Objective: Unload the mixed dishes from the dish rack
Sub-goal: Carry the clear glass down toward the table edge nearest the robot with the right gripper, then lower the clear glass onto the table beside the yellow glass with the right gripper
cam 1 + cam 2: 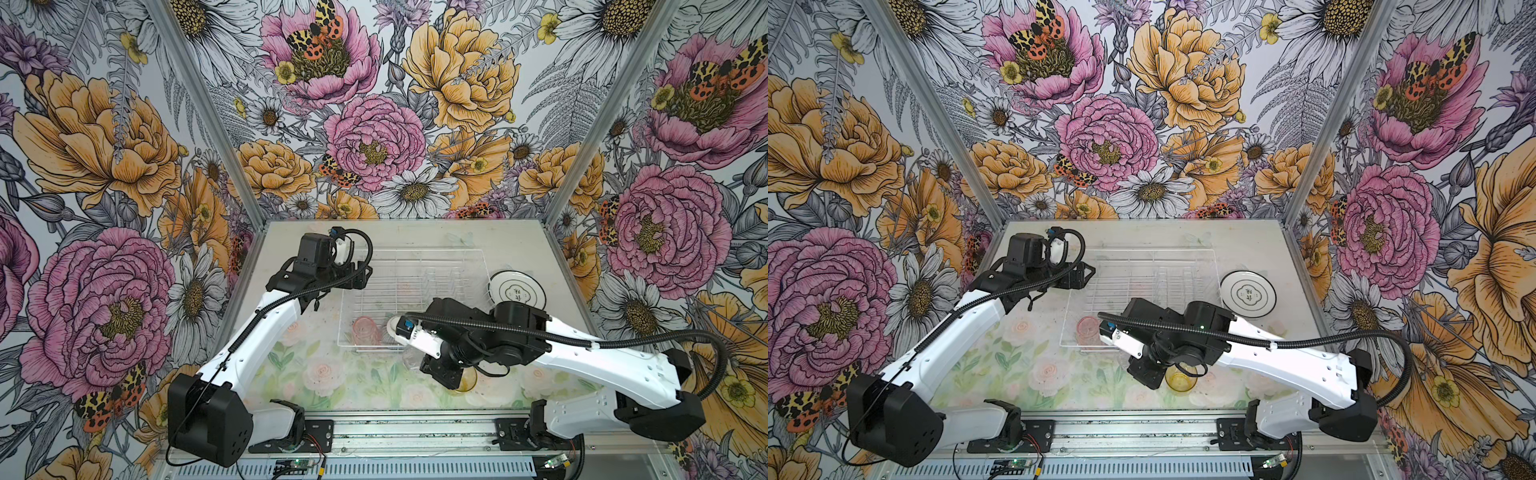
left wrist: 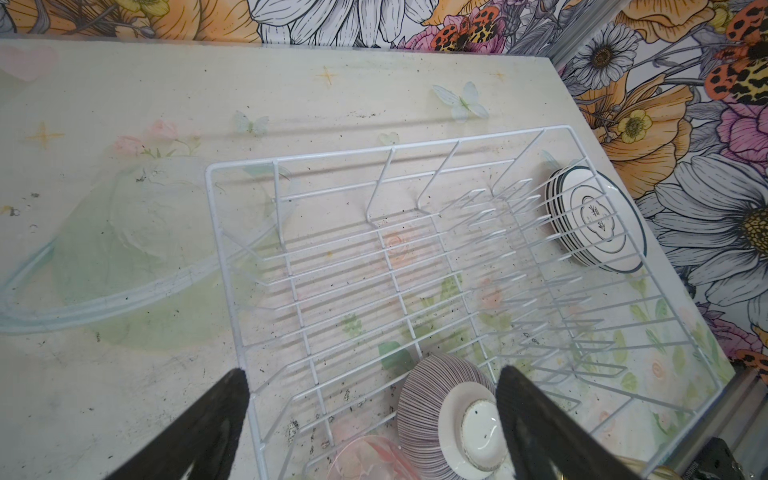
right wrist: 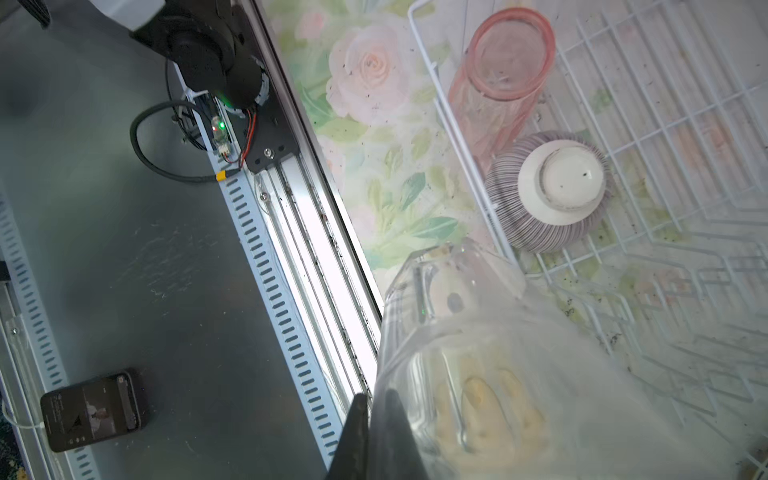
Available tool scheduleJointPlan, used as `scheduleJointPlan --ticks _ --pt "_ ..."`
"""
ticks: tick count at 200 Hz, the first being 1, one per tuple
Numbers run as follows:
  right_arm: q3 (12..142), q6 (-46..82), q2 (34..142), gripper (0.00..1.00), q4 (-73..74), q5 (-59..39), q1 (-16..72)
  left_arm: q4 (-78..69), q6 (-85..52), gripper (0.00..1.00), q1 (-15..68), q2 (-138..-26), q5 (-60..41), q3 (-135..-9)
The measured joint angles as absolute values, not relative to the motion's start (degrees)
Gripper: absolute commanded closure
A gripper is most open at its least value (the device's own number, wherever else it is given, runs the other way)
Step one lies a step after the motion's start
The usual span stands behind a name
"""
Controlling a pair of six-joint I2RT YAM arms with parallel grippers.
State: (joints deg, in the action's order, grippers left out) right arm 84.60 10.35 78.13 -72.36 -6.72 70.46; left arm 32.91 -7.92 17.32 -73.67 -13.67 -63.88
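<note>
The clear tumbler sits right at the lens. Our right gripper is pinched on its wall, we guess to lift it over the rack rim. The left gripper hangs over the rack, fingers wide apart, pointing toward the bowl. The bowl and pink tumbler, 2 dishes, sit inside.

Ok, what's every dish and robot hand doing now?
Plates: stacked on the table, outside the dish rack.
Striped bowl: upside down in the rack.
Pink tumbler: standing in the rack.
Clear tumbler: pinched in the right gripper.
Amber tumbler: standing on the table.
Left gripper: open, empty.
</note>
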Motion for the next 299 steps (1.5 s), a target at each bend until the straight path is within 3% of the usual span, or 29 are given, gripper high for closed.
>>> scheduleJointPlan --ticks 130,299 --pt "81.82 3.99 95.74 1.0 -76.03 -6.52 72.31 33.58 -7.88 0.06 16.69 -73.73 -13.67 -63.88" --pt "79.7 -0.99 102.56 1.0 -72.88 -5.32 69.67 33.71 -7.25 0.05 16.6 -75.55 -13.69 -64.14"
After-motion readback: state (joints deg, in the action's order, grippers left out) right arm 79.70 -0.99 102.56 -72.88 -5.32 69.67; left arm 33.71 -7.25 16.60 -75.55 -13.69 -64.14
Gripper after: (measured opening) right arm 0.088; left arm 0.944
